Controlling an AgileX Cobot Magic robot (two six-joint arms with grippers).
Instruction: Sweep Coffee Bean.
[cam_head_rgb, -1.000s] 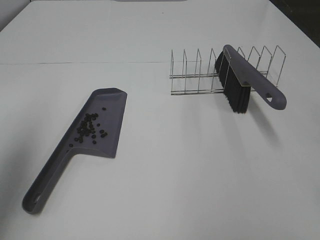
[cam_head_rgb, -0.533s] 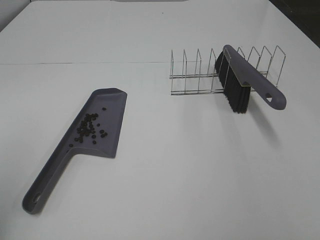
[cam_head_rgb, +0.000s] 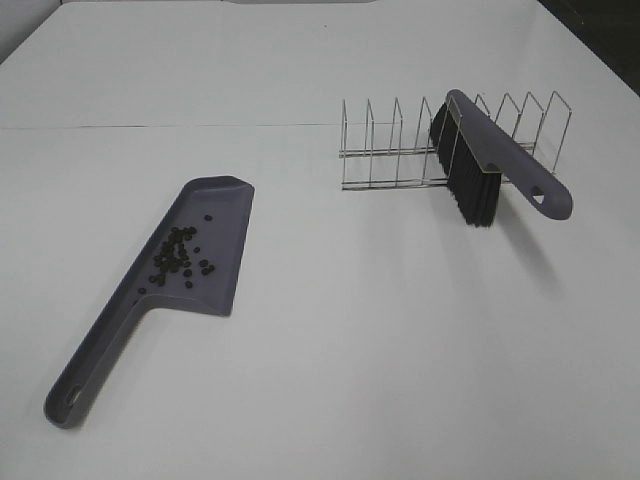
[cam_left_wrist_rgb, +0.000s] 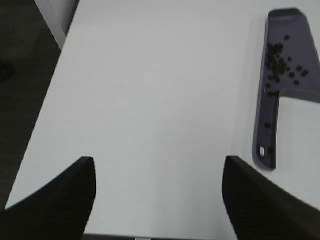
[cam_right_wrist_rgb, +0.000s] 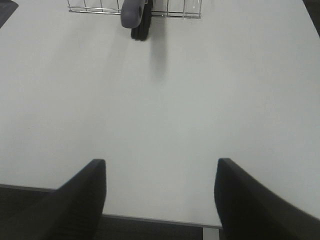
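Observation:
The coffee beans (cam_head_rgb: 178, 255) lie in a loose cluster inside the grey-purple dustpan (cam_head_rgb: 226, 212), which rests flat on the left of the white table. In the left wrist view the beans (cam_left_wrist_rgb: 280, 64) sit in the dustpan (cam_left_wrist_rgb: 264, 107), and a few lie along its handle. My left gripper (cam_left_wrist_rgb: 157, 165) is open over bare table, well apart from the pan's handle. The brush (cam_head_rgb: 500, 152), black bristles down, leans in the wire rack (cam_head_rgb: 385, 152). My right gripper (cam_right_wrist_rgb: 161, 165) is open and empty, far from the brush (cam_right_wrist_rgb: 131, 11). Neither gripper shows in the exterior high view.
The wire rack (cam_right_wrist_rgb: 95, 7) stands at the back right. The table's near edge (cam_right_wrist_rgb: 150, 220) runs just below the right gripper's fingers. The table's side edge (cam_left_wrist_rgb: 47, 100) drops to dark floor beside the left gripper. A seam (cam_head_rgb: 160, 126) crosses the tabletop.

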